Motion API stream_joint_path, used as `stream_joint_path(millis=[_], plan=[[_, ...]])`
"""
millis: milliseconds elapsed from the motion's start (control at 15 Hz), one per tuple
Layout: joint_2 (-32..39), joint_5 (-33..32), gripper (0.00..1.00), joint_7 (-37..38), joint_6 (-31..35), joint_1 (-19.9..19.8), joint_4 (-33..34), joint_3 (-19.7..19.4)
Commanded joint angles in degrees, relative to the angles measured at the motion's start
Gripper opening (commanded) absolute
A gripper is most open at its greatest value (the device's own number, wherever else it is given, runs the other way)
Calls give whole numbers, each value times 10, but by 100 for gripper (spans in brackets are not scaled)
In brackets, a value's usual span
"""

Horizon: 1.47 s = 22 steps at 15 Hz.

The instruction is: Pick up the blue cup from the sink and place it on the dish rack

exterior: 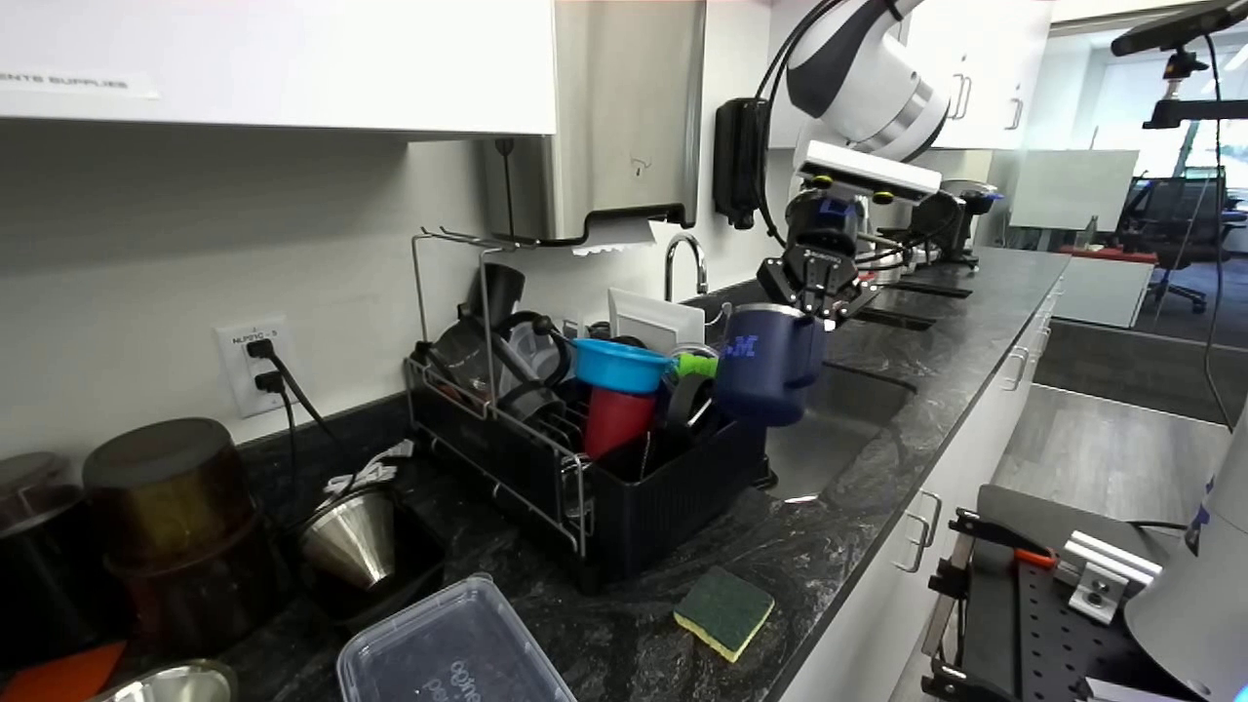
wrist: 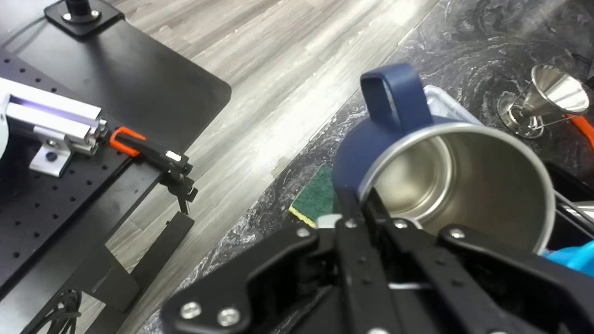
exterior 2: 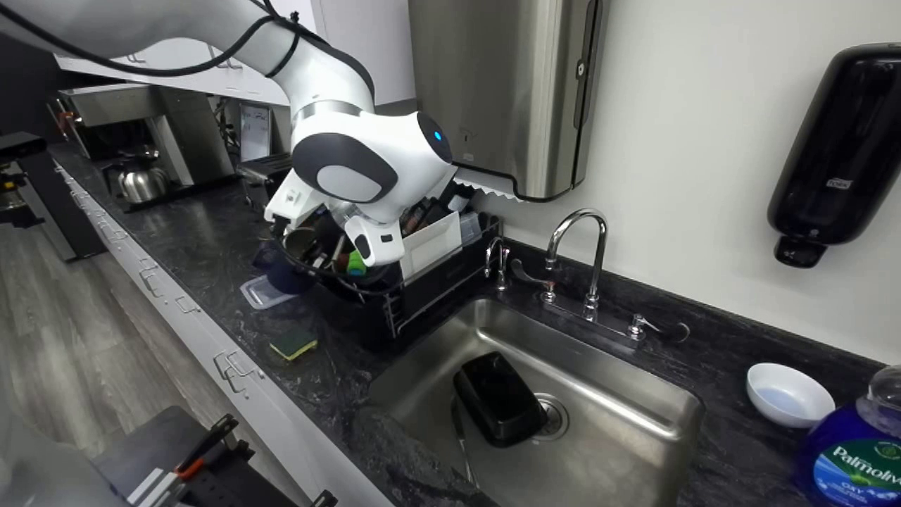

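1. Claw (wrist: 358, 197) nearly closed, pinching the rim of the blue cup (exterior: 756, 375) between its tips; the cup hangs roughly upright in the air, out of the sink (exterior 2: 619, 451) and by the dish rack (exterior: 682, 517).
2. Its hold is thin and at the rim only, so the cup's weight could make it swing or slip.
3. Letting go too soon might drop it onto the counter (exterior 2: 331, 387); whether it hangs over the rack's edge or just outside, I cannot tell.
4. The rack looks crowded. Lowering the cup there could knock the light-blue bowl (exterior: 619, 369), which seems to rest on the red cup (exterior: 619, 421), or leave no flat seat.
5. Surface: dark, swirled, stone-like counter, with a sponge (exterior: 724, 609) and a clear plastic tub (exterior: 448, 643) near the rack; a black container (exterior 2: 496, 398) lies in the sink.
6. Room: a kitchen, with a paper towel dispenser (exterior 2: 493, 91) and a black soap dispenser (exterior 2: 823, 155) on the pale wall (exterior 2: 690, 197), white cupboards (exterior: 273, 63) above, and a grey wood-look floor (wrist: 260, 106).
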Motion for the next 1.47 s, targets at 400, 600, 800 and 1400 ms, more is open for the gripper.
stream_joint_path(millis=[400, 600, 800, 1400], plan=[[4, 148, 2, 140, -13, 5, 34, 20], [6, 187, 2, 152, 2, 7, 34, 28], [19, 224, 2, 164, 31, 10, 35, 32], [82, 317, 2, 164, 117, 32, 50, 46]])
